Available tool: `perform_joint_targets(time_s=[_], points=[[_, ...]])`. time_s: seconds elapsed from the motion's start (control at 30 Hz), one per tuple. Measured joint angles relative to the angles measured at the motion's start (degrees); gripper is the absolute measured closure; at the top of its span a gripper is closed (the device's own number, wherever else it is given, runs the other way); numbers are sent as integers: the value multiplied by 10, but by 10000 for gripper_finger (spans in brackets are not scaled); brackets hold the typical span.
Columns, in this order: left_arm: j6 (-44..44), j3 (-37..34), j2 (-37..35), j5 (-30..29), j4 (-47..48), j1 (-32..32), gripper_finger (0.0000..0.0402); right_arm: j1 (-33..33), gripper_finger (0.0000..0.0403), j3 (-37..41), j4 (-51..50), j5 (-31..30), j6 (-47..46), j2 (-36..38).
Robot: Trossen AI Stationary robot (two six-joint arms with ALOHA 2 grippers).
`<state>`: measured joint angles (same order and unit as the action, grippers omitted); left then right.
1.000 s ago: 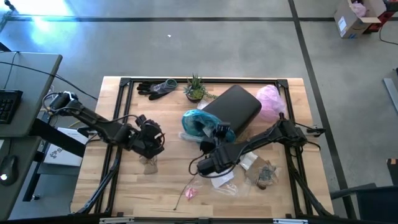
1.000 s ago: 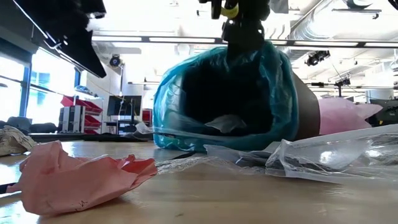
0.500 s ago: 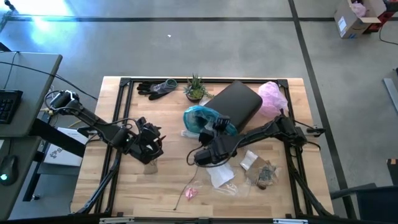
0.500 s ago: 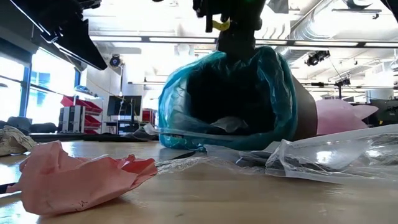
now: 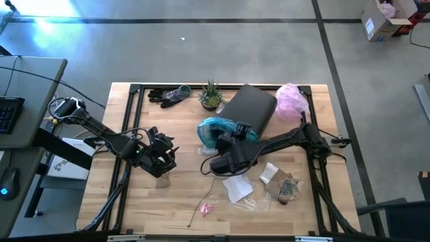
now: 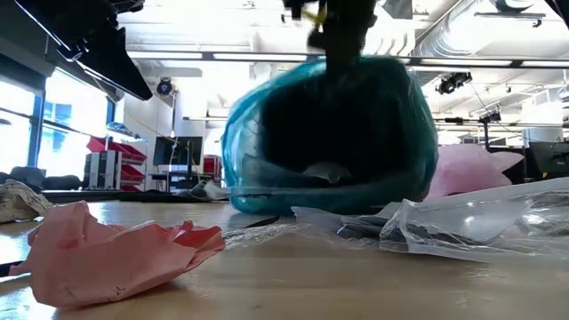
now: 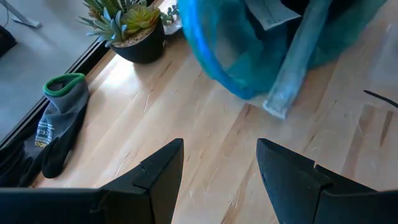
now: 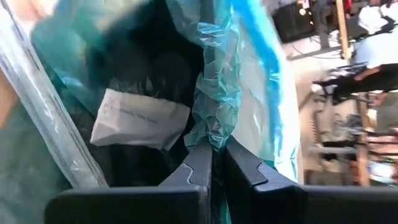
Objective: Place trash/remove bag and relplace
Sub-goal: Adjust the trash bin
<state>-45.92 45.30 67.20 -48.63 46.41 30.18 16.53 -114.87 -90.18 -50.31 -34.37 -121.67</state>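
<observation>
Right hand (image 8: 211,158) pinches shut on the wrinkled teal plastic bin liner's (image 5: 216,129) rim, mid-worktop (image 5: 181,195). Left hand (image 7: 219,180) hovers open, empty. Thin film could tear or slip if tugged.

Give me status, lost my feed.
Right gripper shut on the bag rim at the bin. Left gripper open, empty, waiting left. Scraps on table, nothing blocking.

Bag (image 6: 329,133) motion-blurred, bin body mostly visible.
</observation>
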Motion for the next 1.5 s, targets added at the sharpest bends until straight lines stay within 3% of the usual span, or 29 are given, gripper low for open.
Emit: perform_joint_targets(time_s=[0.37,0.57,0.8,1.03,1.23,1.5], points=[[-3,0,0,1,0,0,213,14,402,-200,3,64,49,11],[-4,0,0,-6,-3,8,213,-19,402,-179,12,167,12,65],[34,0,-26,-91,-53,57,213,-53,402,-180,4,255,-12,94],[59,0,-87,-148,-74,93,213,-84,403,-201,34,317,17,107],[66,0,-128,-156,-73,111,213,-111,403,-201,37,342,18,131],[71,0,-132,-156,-73,116,213,-153,402,-201,42,402,29,144]])
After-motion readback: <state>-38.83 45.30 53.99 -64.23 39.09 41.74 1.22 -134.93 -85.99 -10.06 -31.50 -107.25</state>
